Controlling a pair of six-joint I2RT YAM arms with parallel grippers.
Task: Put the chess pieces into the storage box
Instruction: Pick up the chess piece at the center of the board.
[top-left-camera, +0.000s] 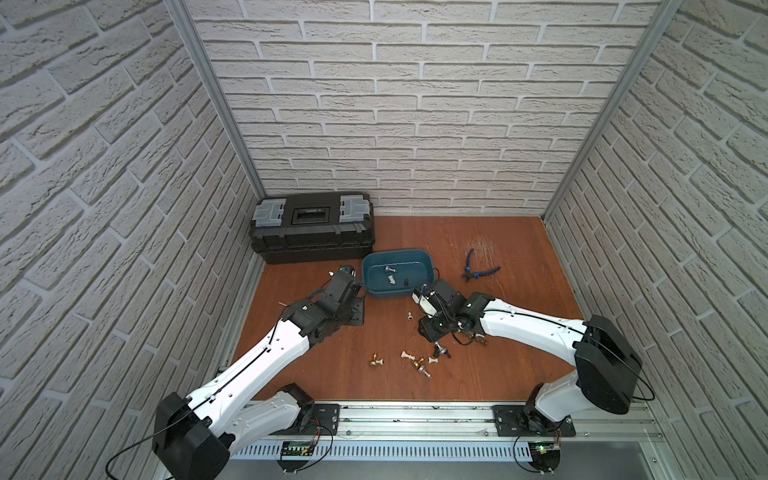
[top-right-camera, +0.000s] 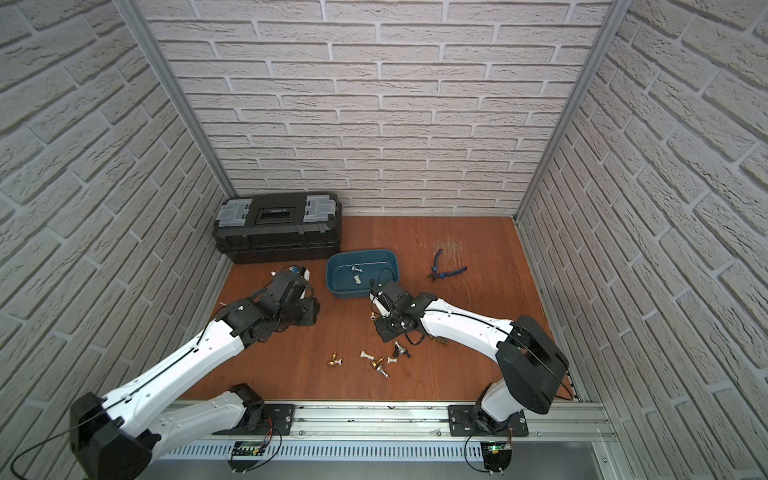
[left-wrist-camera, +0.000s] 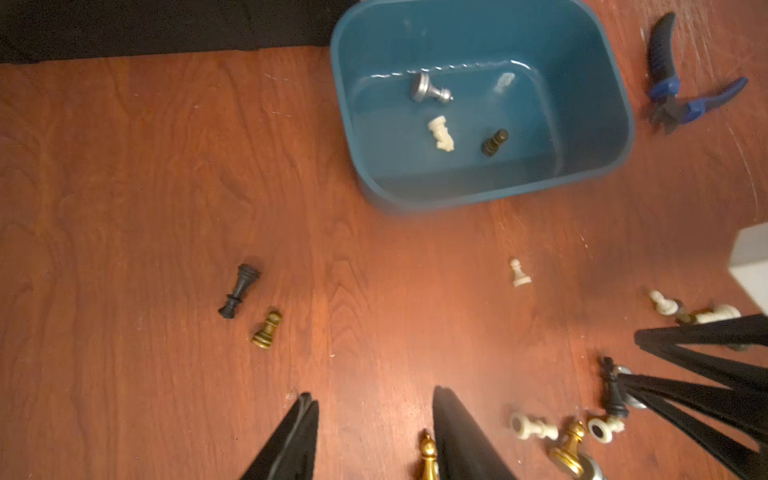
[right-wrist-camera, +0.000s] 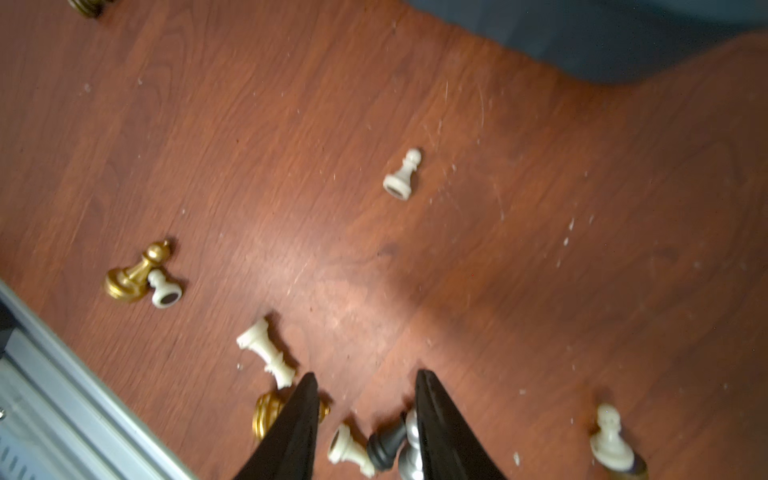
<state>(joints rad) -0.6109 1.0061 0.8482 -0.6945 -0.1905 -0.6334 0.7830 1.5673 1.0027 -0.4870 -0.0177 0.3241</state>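
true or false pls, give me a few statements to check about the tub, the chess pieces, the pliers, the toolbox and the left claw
1. The blue tub holds a silver piece, a white piece and a black piece. True.
2. The pliers lie inside the tub. False: they lie on the table beside it.
3. The black toolbox stands open. False: its lid is shut.
4. The left claw is open with nothing between its fingers. True.
5. Every chess piece is already in the tub. False: many are out on the table, such as a white pawn.
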